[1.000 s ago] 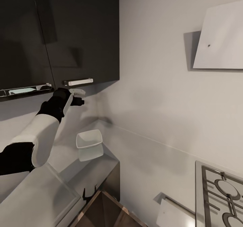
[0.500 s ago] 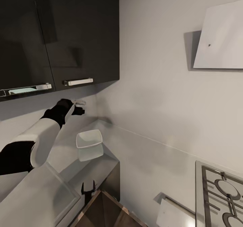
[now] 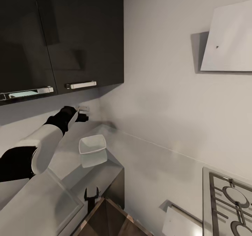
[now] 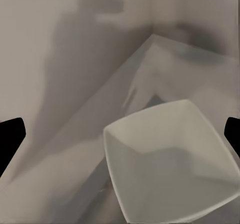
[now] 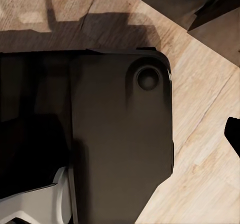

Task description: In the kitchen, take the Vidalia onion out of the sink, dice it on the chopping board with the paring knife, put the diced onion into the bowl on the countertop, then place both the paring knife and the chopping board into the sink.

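A shallow white squarish bowl (image 3: 92, 145) (image 4: 170, 160) sat on the glossy grey countertop (image 3: 66, 159) in the corner below the black upper cabinets (image 3: 61, 36). The left gripper (image 3: 82, 116) hung above and behind it. A metal hob grate (image 3: 229, 202) lay well apart, far right.

The bowl (image 4: 170, 159) is cut off by the left wrist view's edge.
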Robot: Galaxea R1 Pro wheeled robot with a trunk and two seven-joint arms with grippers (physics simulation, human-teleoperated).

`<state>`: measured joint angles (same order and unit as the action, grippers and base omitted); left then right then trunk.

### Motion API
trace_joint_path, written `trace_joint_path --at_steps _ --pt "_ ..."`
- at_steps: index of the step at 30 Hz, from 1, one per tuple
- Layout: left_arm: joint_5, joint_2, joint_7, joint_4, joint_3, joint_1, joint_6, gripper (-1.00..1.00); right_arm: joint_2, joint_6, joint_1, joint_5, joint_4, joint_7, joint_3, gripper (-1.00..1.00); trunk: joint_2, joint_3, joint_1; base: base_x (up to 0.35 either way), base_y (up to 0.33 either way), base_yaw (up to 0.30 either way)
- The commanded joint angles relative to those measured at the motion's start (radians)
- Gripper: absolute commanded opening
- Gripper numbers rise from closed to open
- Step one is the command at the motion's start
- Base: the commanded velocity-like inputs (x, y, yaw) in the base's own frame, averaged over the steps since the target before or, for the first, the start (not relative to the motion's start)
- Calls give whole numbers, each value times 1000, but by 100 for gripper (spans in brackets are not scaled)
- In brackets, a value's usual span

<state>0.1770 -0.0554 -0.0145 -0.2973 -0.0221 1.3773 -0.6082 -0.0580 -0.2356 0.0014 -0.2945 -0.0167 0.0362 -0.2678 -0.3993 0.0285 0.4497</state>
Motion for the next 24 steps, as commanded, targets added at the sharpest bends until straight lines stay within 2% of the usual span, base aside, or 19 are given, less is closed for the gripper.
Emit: trace_joint_path --at_steps 1,3,7,24 --pt "4 0 0 13 -2 0 18 100 0 -2 0 -8 0 4 -9 100 -1 -1 0 0 0 0" --pt "4 0 -1 35 -2 -1 47 100 0 -2 0 -8 0 4 -8 100 -1 -3 0 0 0 0" --pt "4 0 -1 50 -2 -1 62 100 0 -2 0 -8 0 4 -9 100 -1 -9 0 0 0 0" --pt "4 0 -1 53 -3 -1 68 100 1 -2 0 -8 0 5 -8 100 -1 -36 0 0 0 0"
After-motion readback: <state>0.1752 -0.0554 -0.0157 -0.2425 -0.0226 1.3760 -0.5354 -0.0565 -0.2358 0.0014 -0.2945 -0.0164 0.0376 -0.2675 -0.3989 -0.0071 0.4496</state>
